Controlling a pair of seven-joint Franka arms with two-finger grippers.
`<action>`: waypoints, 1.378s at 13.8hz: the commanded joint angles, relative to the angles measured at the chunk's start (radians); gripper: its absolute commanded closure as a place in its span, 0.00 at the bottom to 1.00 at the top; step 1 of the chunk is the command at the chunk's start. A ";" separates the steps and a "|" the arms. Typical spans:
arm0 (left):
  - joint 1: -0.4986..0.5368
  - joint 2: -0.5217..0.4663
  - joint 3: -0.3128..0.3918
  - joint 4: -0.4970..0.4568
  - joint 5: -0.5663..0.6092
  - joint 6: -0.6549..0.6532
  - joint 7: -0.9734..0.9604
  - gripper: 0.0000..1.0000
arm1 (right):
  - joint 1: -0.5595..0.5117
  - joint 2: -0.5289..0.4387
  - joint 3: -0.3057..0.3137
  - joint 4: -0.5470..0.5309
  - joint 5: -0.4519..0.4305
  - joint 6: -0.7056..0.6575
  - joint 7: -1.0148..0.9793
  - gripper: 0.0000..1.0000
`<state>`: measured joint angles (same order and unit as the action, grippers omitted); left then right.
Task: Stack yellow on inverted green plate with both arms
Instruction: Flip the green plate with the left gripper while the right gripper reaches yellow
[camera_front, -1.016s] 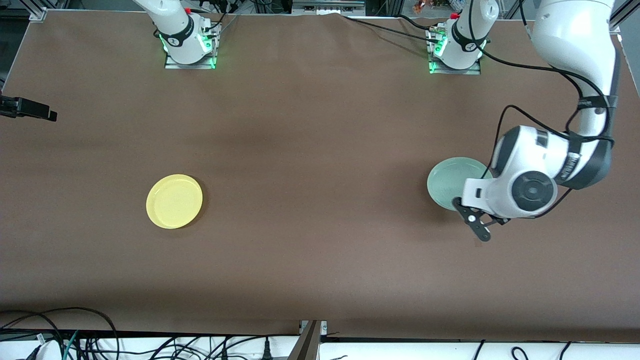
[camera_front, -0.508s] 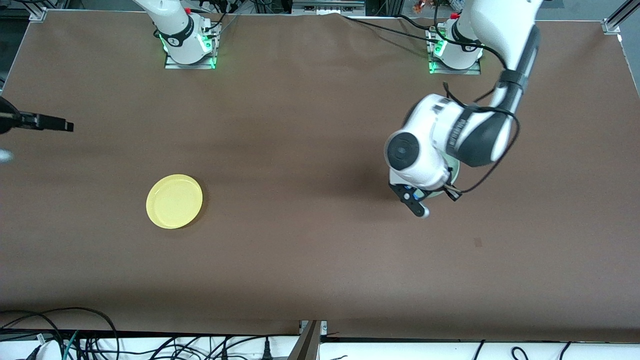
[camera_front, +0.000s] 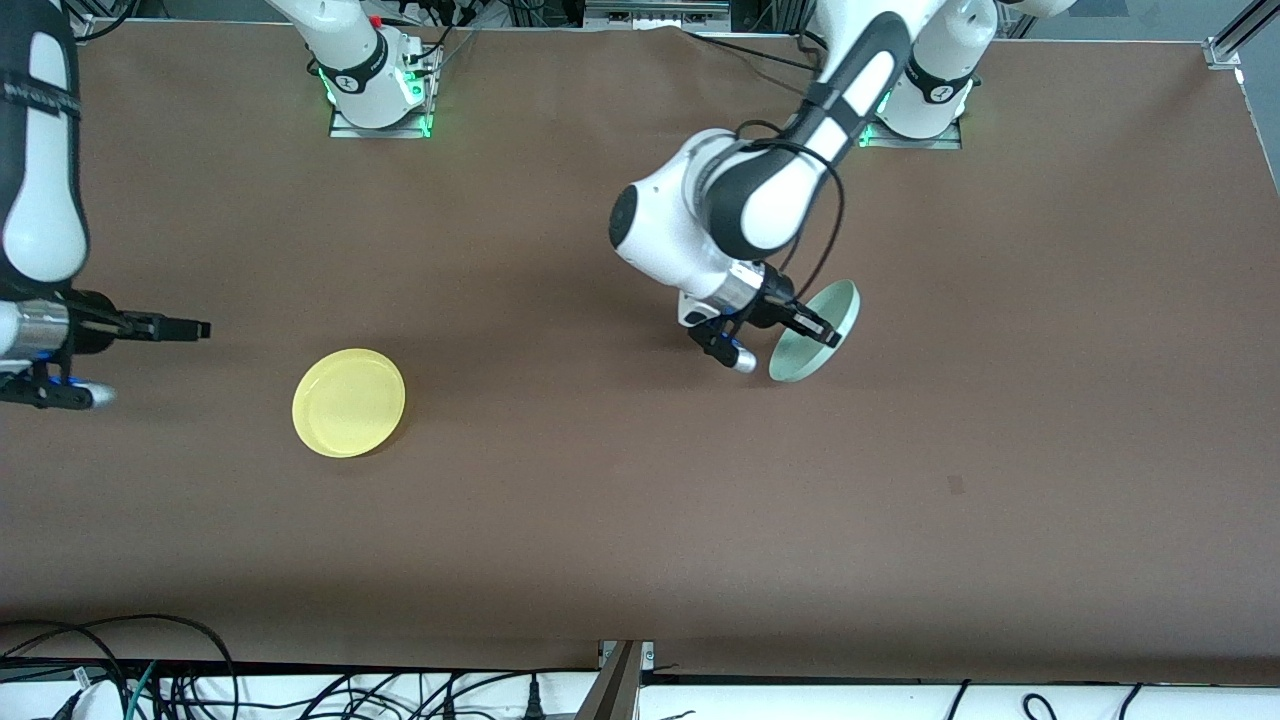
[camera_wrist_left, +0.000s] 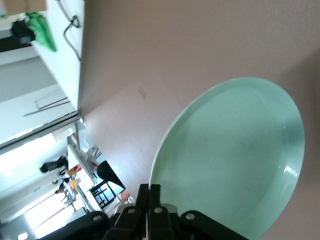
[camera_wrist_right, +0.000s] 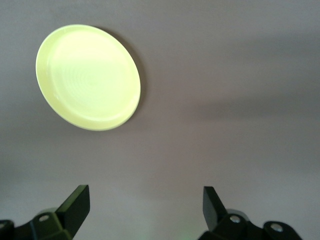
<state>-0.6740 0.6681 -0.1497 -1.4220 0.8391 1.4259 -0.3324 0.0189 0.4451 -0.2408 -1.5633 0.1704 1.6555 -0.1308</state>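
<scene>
The yellow plate (camera_front: 349, 402) lies rim up on the brown table toward the right arm's end; it also shows in the right wrist view (camera_wrist_right: 87, 77). My right gripper (camera_front: 198, 328) (camera_wrist_right: 145, 202) is open and empty, over the table beside the yellow plate, apart from it. My left gripper (camera_front: 815, 330) (camera_wrist_left: 149, 194) is shut on the rim of the pale green plate (camera_front: 822, 320) (camera_wrist_left: 235, 160) and holds it in the air, tilted steeply on edge, over the middle of the table.
The arm bases (camera_front: 378, 95) (camera_front: 915, 110) stand at the table's back edge. Cables (camera_front: 150, 680) hang along the front edge. A small dark mark (camera_front: 955, 485) is on the tabletop toward the left arm's end.
My left arm has lifted the green plate off the table, swung it toward the middle and tilted it. My right arm has come in toward the yellow plate.
</scene>
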 joint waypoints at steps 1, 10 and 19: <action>-0.091 0.077 0.022 0.031 0.044 -0.059 -0.181 1.00 | -0.013 0.038 0.006 -0.041 0.053 0.087 -0.004 0.00; -0.208 0.166 0.027 0.060 0.054 -0.119 -0.358 1.00 | -0.025 0.204 0.006 -0.113 0.248 0.323 -0.110 0.00; -0.263 0.222 0.015 0.158 0.005 -0.101 -0.399 0.95 | -0.022 0.262 0.008 -0.115 0.327 0.380 -0.168 0.00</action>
<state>-0.9436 0.8343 -0.1302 -1.3241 0.8982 1.2854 -0.7090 0.0061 0.6995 -0.2402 -1.6739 0.4677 2.0163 -0.2548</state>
